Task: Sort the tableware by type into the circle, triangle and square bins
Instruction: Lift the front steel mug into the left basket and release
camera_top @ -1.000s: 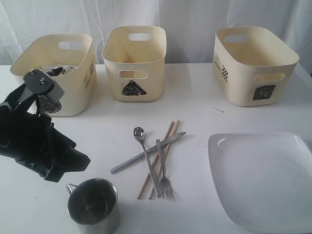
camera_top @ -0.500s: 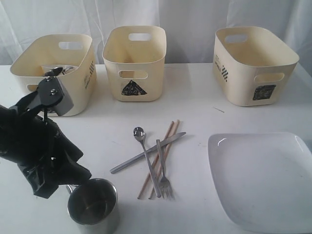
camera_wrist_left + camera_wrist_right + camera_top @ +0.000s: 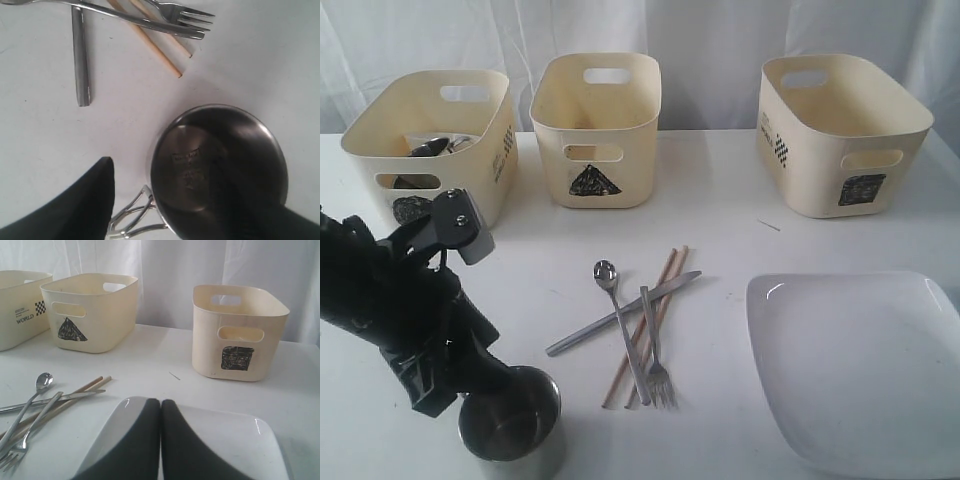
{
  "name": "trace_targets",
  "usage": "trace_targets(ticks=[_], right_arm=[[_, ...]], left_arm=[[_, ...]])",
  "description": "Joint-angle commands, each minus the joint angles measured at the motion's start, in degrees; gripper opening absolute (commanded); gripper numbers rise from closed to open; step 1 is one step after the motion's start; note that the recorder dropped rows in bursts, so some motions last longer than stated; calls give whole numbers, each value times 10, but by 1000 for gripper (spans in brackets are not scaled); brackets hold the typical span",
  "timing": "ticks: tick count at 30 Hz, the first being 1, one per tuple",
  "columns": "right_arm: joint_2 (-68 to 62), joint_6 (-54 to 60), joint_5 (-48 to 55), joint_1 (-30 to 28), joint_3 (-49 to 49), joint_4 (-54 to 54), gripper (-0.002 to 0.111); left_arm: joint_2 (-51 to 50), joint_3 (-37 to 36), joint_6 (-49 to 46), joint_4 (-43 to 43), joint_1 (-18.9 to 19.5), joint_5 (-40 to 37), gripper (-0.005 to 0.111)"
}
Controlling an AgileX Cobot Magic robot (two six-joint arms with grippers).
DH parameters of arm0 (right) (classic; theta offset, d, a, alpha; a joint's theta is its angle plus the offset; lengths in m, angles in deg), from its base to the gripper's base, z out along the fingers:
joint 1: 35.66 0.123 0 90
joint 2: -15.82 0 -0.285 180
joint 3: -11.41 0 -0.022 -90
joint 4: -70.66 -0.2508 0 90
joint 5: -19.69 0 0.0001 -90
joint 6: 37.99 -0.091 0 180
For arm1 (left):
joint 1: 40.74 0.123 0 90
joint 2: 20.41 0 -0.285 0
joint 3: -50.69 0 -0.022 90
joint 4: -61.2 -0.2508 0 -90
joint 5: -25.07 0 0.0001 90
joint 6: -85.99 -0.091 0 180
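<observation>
Left gripper (image 3: 460, 380) is held low over the front-left of the bench (image 3: 740, 240), at the mug (image 3: 510, 425). Its jaws are seen part open in the left wrist view: one finger (image 3: 95, 200) is just beside the wire handle and apart from the mug wall, the other is at the opposite rim. Contact with the mug cannot be confirmed. The mug is upright on the bench. Mid-bench, the spoon (image 3: 605, 271), fork (image 3: 662, 383), knife (image 3: 580, 337) and chopsticks (image 3: 670, 265) are laid in a crossed pile, the steel pieces over the chopsticks. The plate (image 3: 860, 370) is flat at the front right. Along the back, the circle bin (image 3: 490, 110) is at the left, the triangle bin (image 3: 640, 150) in the middle, and the square bin (image 3: 820, 150) at the right. Steel items (image 3: 435, 147) are seen inside the circle bin; their types cannot be told. Right gripper (image 3: 161, 405) is closed, fingers pressed together with nothing between them, and is held over the near edge of the plate.
</observation>
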Motion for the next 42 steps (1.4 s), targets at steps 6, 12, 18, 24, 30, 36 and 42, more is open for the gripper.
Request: trace_targets(ticks=[6,12,18,24,30,36,42], right_arm=[[4,-1,-3,2,3,-1,0],[4,-1,-3,2,3,-1,0],[4,-1,-3,2,3,-1,0],[4,-1,-3,2,3,-1,0],[4,-1,-3,2,3,-1,0],[4,-1,-3,2,3,-1,0],[4,-1,-3,2,3,-1,0]], left_arm=[[-52,2,-22,22,-5,11,60],[-86,2,-31,28,-5,18,47],[-69,9,-16,22,-3,92,0],[13,100,85,-3,37,149,0],[14,222,99,-3,113,310,0],[-81,333,99,-3,166,365,0],[-204,418,114,-1,174,393,0]])
